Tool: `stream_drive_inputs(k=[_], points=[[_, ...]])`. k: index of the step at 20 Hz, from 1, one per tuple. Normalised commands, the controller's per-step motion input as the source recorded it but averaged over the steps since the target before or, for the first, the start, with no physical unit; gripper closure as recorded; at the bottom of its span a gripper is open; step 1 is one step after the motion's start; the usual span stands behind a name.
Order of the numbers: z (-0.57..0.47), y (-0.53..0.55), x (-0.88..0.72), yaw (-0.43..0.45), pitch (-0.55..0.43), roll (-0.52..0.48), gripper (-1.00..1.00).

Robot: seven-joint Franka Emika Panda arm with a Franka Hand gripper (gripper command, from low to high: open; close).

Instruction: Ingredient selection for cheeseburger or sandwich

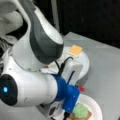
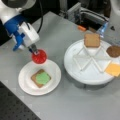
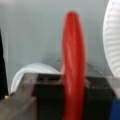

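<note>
My gripper (image 2: pixel 35 51) is shut on the red tomato round (image 2: pixel 39 56), holding it just over the far rim of the small white plate (image 2: pixel 25 80). On that plate lies the sandwich: a brown toast square (image 2: pixel 34 79) with the green lettuce disc (image 2: pixel 43 78) on top. In the wrist view the tomato (image 3: pixel 73 65) stands edge-on between the dark fingers (image 3: pixel 47 96). In a front view the arm covers most of the scene; the lettuce (image 1: pixel 80 110) and a bit of tomato (image 1: pixel 81 88) show below it.
A large white divided tray (image 2: pixel 85 72) at a front view's right holds a second toast square (image 2: pixel 92 40), a dark brown patty (image 2: pixel 113 51) and a yellow cheese square (image 2: pixel 113 69). The cheese (image 1: pixel 75 49) also shows behind the arm. An orange object (image 2: pixel 81 28) lies beyond the tray.
</note>
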Motion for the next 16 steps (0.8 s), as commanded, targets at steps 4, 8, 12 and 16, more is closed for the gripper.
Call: stream_drive_inputs(k=[4, 8, 12, 16], points=[[-0.14, 0.06, 0.42, 0.002, 0.049, 0.095, 1.00], [-0.15, -0.07, 0.31, 0.060, 0.037, 0.089, 1.00], [-0.23, -0.16, 0.26, 0.092, -0.015, 0.094, 1.00], [-0.24, -0.17, 0.23, 0.120, -0.065, 0.059, 1.00]])
